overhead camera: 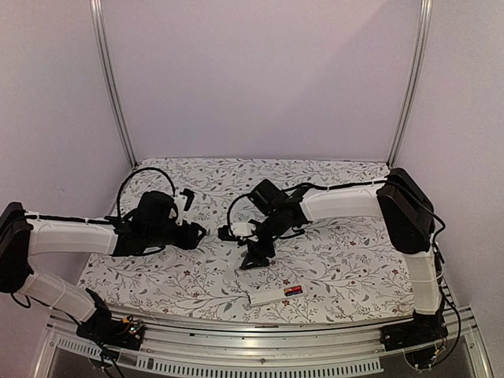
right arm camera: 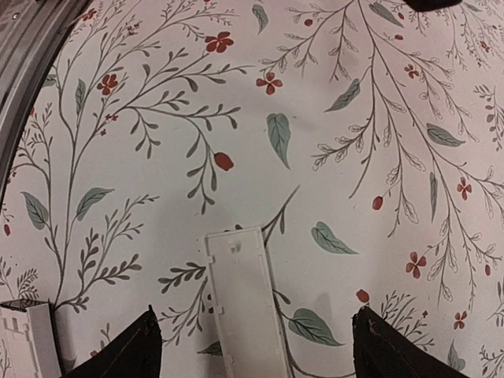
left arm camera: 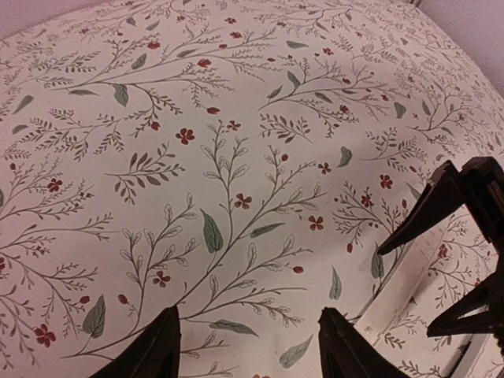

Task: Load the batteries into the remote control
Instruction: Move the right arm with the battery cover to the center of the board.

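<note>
nothing legible anywhere; the batteries [overhead camera: 293,291] near the front edge of the table [overhead camera: 157,268] show red and black, but any lettering is too small to read.

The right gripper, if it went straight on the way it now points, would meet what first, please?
Most likely the white plastic strip lying flat on the floral cloth: it sits right between the open fingers of the right gripper. How near it is, I cannot tell.
</note>
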Robot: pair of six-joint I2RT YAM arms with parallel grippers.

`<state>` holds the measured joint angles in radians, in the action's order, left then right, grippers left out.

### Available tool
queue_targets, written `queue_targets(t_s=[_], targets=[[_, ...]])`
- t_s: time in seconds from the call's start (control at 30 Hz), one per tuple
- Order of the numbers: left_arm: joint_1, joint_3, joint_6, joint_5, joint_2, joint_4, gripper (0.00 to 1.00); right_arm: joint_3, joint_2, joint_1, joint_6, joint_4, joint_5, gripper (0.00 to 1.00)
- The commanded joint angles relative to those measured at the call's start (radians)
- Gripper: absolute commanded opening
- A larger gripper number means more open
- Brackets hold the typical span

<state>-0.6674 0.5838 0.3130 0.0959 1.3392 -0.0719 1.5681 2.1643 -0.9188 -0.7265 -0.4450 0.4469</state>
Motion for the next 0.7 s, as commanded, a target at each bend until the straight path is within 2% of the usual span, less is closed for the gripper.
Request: queue_targets(t_s=[0.0, 0.1, 0.33, 0.5, 0.67], targets=[[0.007, -0.001, 0.032, 0.071, -0.031, -0.060, 0.60, 0.152, 0.089, 0.014, 0.026, -0.140, -0.044, 0.82], [0.008, -0.002, 0.038, 0.081, -0.022, -0.064, 0.60, 0.183, 0.137, 0.011, 0.050, -0.178, -0.073, 0.79], [0.012, 0.010, 0.036, 0.091, -0.023, -0.063, 0.60, 0.146, 0.120, -0.004, 0.017, -0.210, -0.142, 0.77], [0.020, 0.011, 0.034, 0.097, -0.024, -0.060, 0.60, 0.141, 0.135, -0.003, 0.013, -0.299, -0.260, 0.76], [0.028, 0.020, 0.030, 0.088, -0.015, -0.058, 0.60, 0.136, 0.148, -0.003, 0.013, -0.347, -0.275, 0.71]])
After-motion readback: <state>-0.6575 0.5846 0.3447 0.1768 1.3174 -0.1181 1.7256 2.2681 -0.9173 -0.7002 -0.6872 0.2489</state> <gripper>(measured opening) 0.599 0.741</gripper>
